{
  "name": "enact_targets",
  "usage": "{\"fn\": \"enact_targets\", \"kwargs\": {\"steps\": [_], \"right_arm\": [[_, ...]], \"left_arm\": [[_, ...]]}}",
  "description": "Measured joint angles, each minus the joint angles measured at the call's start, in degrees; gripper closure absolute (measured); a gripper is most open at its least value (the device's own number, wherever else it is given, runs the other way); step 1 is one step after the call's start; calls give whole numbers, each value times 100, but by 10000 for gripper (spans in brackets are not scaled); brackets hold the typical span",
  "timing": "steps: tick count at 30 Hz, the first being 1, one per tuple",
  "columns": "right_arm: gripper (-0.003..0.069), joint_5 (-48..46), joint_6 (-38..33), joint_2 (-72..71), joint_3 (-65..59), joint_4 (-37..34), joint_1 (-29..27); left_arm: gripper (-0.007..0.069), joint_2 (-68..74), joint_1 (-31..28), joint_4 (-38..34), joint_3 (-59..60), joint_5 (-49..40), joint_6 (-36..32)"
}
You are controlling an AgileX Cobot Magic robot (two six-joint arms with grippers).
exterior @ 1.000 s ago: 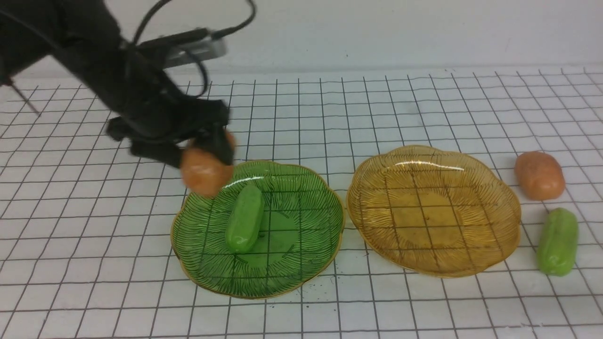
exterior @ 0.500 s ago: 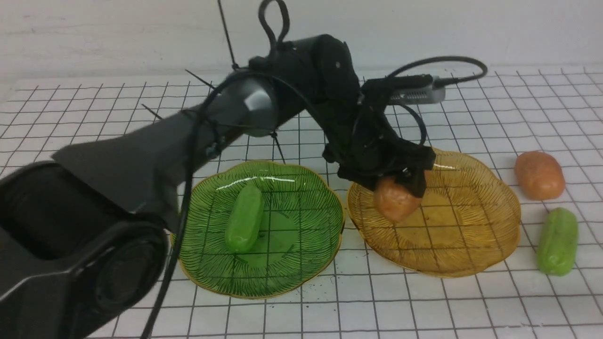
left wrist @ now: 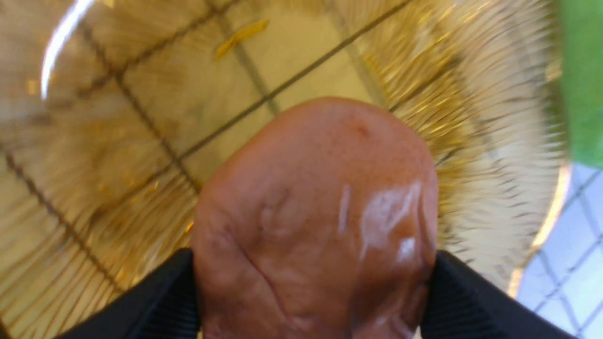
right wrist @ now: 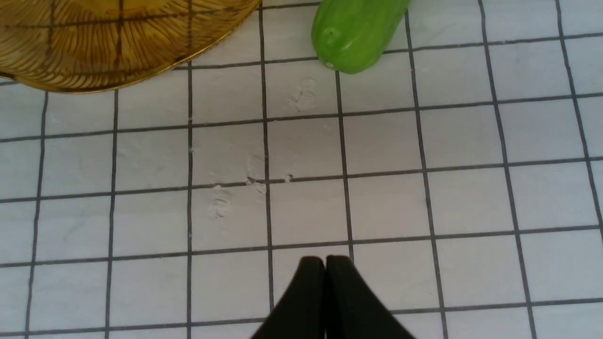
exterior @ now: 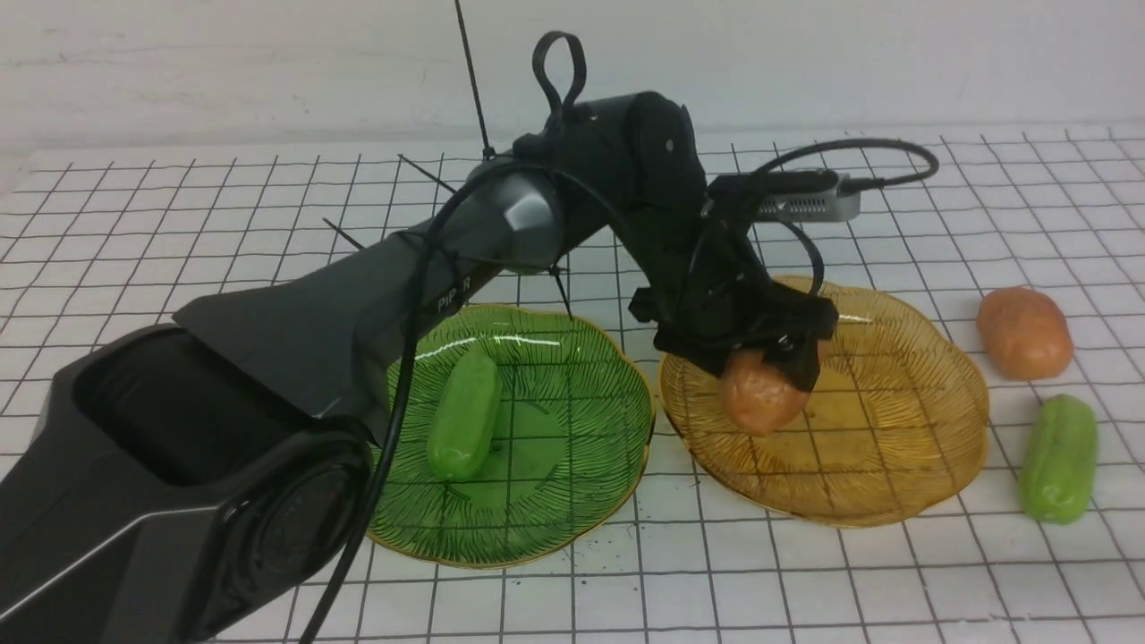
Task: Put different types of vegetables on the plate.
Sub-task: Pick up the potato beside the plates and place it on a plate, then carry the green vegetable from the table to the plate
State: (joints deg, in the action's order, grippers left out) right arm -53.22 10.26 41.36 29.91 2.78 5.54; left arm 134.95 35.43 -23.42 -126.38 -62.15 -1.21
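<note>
Your left jaws clamped a potato (exterior: 760, 394) just inside the amber plate's (exterior: 894, 447) left rim, bare glass to its right. Your right jaws sat together over open counter (right wrist: 377, 197) beside that plate. The left arm (exterior: 358, 313) read "PIP R".

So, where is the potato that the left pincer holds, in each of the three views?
Front view: the potato is over the amber plate's left part.
Left wrist view: the potato fills the lower centre, amber plate behind.
Right wrist view: not in it.
Shared landmark: the amber plate.

Cucumber (right wrist: 355, 33) cut off, plate (left wrist: 118, 117) seemingly motion-blurred
</note>
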Motion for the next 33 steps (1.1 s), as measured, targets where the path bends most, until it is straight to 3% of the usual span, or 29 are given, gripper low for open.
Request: {"fn": "enact_targets", "kwargs": {"steps": [9,18,23,25,27,33], "right_arm": [[673,-17,0,0,0,-2,0],[673,-36,0,0,0,-2,0],[673,-36,86,0,0,-2,0],[673,-36,227,0,0,-2,0],[673,55,474,20,0,39,0],[661,630,1200,766,94,476,0]], "left_arm": [[60,-11,0,76,-264,-255,-59],[-22,-11,0,183,-269,-470,-73],[-10,-11,-50,183,-494,-817,-8],[19,-6,-114,183,-721,-860,69],[97,-6,-264,183,-1157,-866,178],[510,-248,-768,189,-1770,-886,26]]}}
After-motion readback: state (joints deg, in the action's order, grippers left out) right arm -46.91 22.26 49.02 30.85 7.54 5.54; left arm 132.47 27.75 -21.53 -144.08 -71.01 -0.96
